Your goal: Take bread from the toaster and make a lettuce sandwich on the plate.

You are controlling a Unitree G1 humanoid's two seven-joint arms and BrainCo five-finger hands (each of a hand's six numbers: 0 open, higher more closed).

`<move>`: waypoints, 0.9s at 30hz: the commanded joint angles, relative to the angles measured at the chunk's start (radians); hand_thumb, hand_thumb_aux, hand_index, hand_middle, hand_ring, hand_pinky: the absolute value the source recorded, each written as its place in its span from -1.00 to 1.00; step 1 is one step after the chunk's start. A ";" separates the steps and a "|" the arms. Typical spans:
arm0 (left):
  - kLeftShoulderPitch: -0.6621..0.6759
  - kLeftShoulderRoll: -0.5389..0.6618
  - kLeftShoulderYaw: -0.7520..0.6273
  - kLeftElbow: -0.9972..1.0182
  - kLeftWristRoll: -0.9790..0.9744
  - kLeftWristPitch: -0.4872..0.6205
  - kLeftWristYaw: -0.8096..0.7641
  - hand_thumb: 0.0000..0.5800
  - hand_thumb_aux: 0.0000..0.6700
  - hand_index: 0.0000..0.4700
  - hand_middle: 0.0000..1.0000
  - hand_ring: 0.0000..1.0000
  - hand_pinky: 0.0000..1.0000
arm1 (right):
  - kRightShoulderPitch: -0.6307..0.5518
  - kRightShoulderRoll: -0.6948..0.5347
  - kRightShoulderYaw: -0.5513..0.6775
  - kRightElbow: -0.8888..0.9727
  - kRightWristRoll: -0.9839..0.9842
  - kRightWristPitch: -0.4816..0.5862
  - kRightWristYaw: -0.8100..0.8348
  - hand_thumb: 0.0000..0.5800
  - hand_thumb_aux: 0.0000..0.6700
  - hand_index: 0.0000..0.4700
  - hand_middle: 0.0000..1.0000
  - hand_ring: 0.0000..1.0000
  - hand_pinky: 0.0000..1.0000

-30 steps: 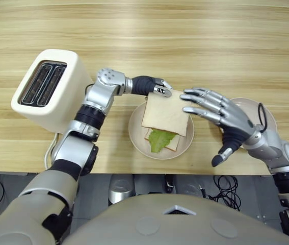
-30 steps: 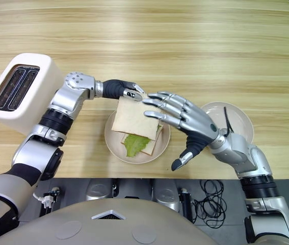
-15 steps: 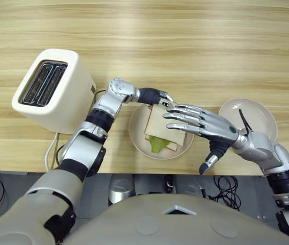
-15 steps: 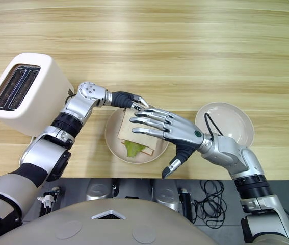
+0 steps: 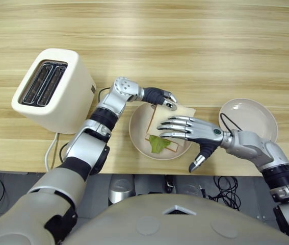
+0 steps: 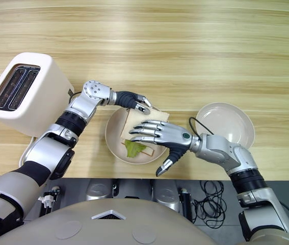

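Observation:
The sandwich lies on the beige plate [image 5: 136, 133] near the table's front edge. Its top bread slice [image 5: 186, 111] covers the lettuce [image 5: 158, 144], which sticks out at the front over the lower slice. My left hand [image 5: 160, 96] is at the slice's far left corner, with its fingers pinched on that corner. My right hand [image 5: 191, 129] lies flat over the sandwich, fingers spread and pointing left, hiding much of the top slice. The cream toaster [image 5: 52, 89] stands to the left; its two slots look dark.
A second, bare beige plate [image 5: 248, 117] sits to the right, just behind my right forearm. The toaster's white cable [image 5: 49, 153] runs off the front table edge. Bare wooden tabletop stretches across the back.
The top slice has come down from a tilted hold onto the lettuce. My right hand has moved left and down over the sandwich. My left hand has lowered with the slice.

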 commanded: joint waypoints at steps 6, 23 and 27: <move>0.009 -0.003 -0.014 0.013 0.022 -0.022 -0.009 1.00 1.00 0.96 1.00 1.00 1.00 | -0.017 0.038 0.061 0.033 -0.056 0.038 0.017 -1.00 -1.00 -1.00 -1.00 -1.00 -1.00; 0.029 0.024 -0.059 0.016 0.077 -0.027 -0.041 1.00 1.00 0.96 1.00 1.00 1.00 | -0.015 0.027 0.053 -0.042 -0.021 0.081 0.015 -1.00 -1.00 -1.00 -1.00 -1.00 -1.00; 0.035 0.026 -0.059 0.027 0.089 -0.037 -0.034 1.00 1.00 0.96 1.00 1.00 1.00 | -0.010 0.033 0.033 -0.084 -0.016 0.093 0.004 -1.00 -1.00 -1.00 -1.00 -1.00 -1.00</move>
